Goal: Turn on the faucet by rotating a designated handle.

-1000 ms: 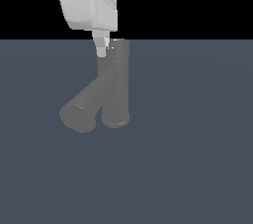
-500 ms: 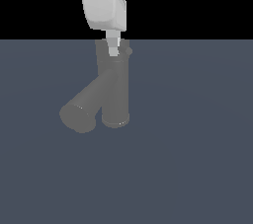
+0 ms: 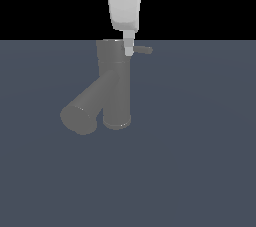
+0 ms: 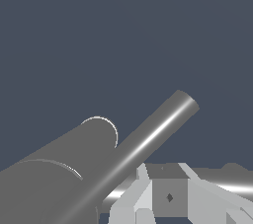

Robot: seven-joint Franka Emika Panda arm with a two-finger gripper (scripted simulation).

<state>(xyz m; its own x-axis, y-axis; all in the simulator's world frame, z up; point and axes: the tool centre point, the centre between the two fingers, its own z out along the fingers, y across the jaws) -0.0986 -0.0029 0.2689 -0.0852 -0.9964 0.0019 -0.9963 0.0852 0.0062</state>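
The hand (image 3: pixel 129 50) sits against the faucet's (image 3: pixel 116 88) handle (image 3: pixel 142 49) at upper centre (finger spread unclear); the turning is well under way.

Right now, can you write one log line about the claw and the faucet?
claw: at handle base | grip: unclear | faucet: upright | spout: slanting toward exterior view's left

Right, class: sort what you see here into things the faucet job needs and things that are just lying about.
Needed for the job:
- faucet
- handle
- gripper, its fingers at the faucet's top

Just lying about:
- nothing; only the bare grey floor
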